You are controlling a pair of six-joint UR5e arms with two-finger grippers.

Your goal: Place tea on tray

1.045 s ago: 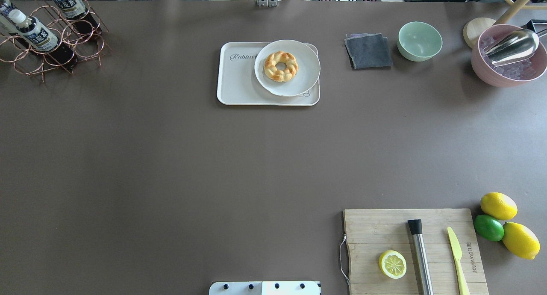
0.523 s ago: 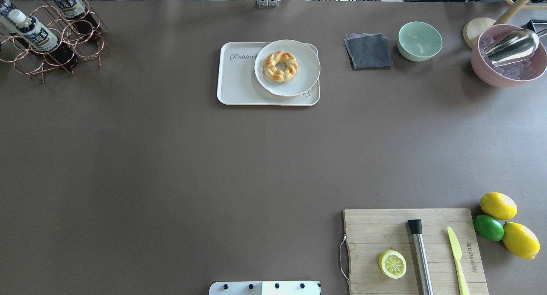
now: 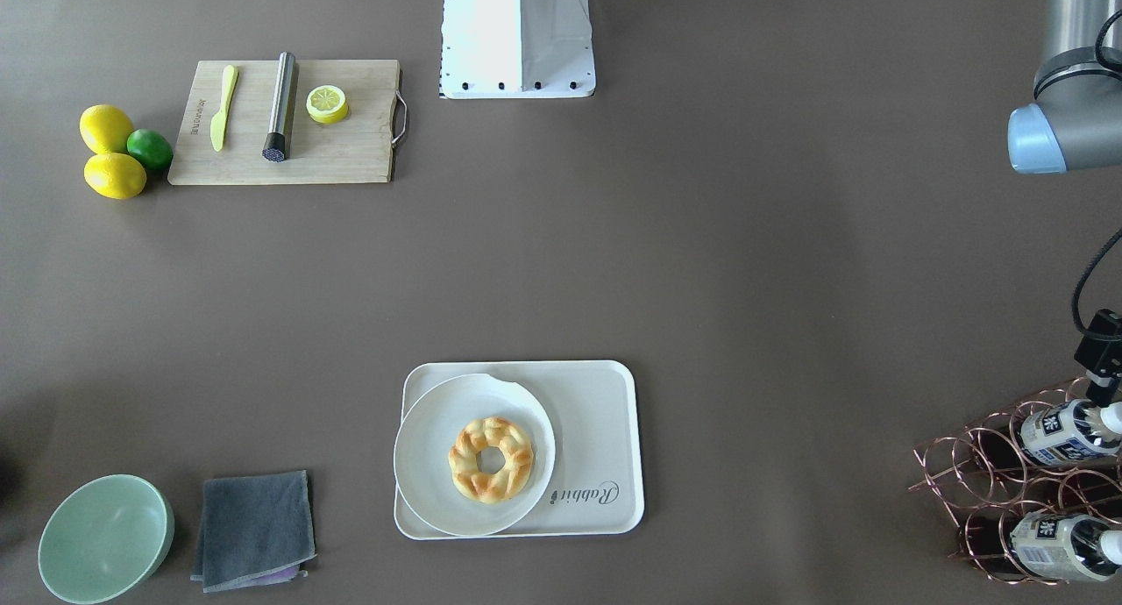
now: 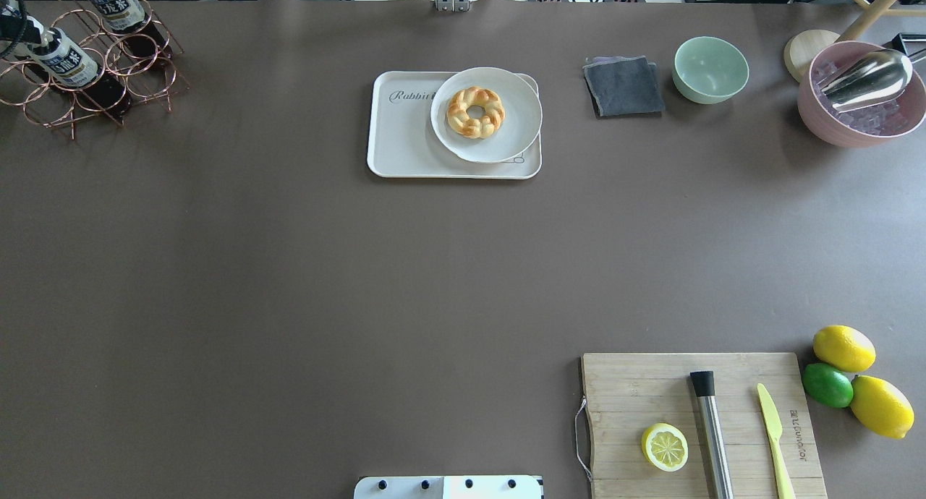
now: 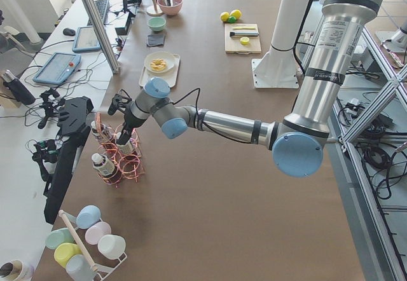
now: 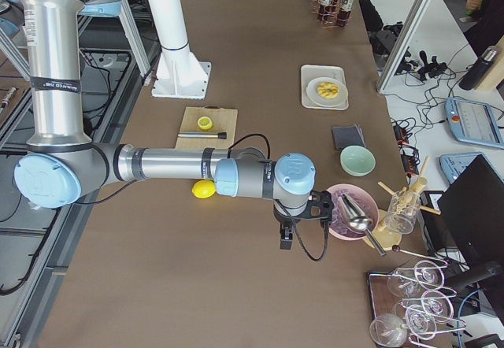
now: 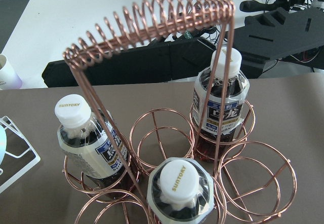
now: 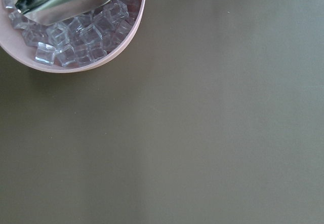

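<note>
Three tea bottles with white caps stand in a copper wire rack [image 4: 108, 87] at the table's far left. The nearest tea bottle [image 7: 177, 188] lies right below my left wrist camera; it also shows overhead [image 4: 64, 59] and in the front view [image 3: 1065, 431]. My left gripper [image 5: 123, 130] hovers over that bottle. Its fingers show clearly in no view, so I cannot tell if it is open. The cream tray [image 4: 401, 148] marked "Rabbit" lies at the far middle [image 3: 596, 412]. My right gripper [image 6: 285, 236] hangs beside a pink ice bowl; I cannot tell its state.
A round white plate [image 4: 506, 134] with a braided donut [image 4: 475, 112] fills the tray's right part. A grey cloth [image 4: 623, 85], green bowl [image 4: 710, 69] and pink ice bowl [image 4: 861, 94] with a scoop stand at the far right. A cutting board [image 4: 702, 423] with lemons lies near right.
A black part of my left wrist has come into the overhead view's top-left corner, over the nearest bottle's cap. Nothing else has moved.
</note>
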